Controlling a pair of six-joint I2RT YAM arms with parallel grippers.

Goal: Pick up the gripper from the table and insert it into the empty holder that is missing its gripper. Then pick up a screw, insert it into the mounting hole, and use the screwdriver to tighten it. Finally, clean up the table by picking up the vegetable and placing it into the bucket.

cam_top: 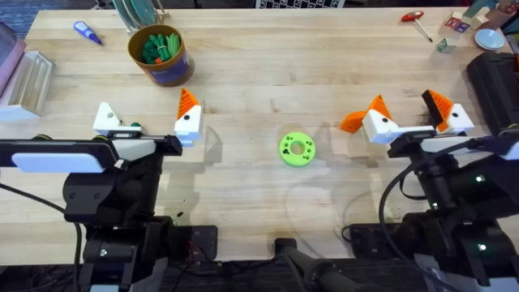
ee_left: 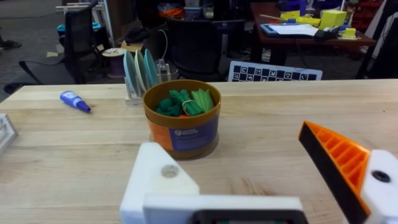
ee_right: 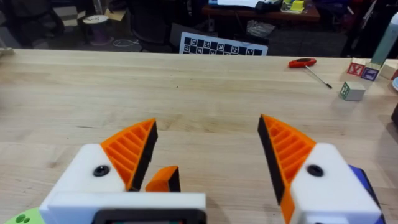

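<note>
The loose orange gripper (cam_top: pixel 350 122) lies on the table (cam_top: pixel 268 81) close by the left finger of my right gripper (cam_top: pixel 412 115); the right wrist view shows it (ee_right: pixel 163 179) low beside that finger. My right gripper (ee_right: pixel 208 134) is open, with an orange wedge on each finger. My left gripper (cam_top: pixel 147 119) is open too. One of its white blocks carries an orange wedge (ee_left: pixel 339 158); the other is the bare holder (cam_top: pixel 105 120), also seen close up (ee_left: pixel 158 180). The bucket (cam_top: pixel 160 55) stands beyond it, holding green toy vegetable pieces (ee_left: pixel 186 101). The screw is out of view.
A lime-green disc (cam_top: pixel 297 149) lies mid-table between the arms. At the back are a blue-purple pen-like tool (cam_top: pixel 87 32), a thin red-handled screwdriver (cam_top: pixel 416 20), small blocks (cam_top: pixel 454 28) and a rack of plates (ee_left: pixel 142 71). A black case (cam_top: pixel 495 77) sits at the right edge.
</note>
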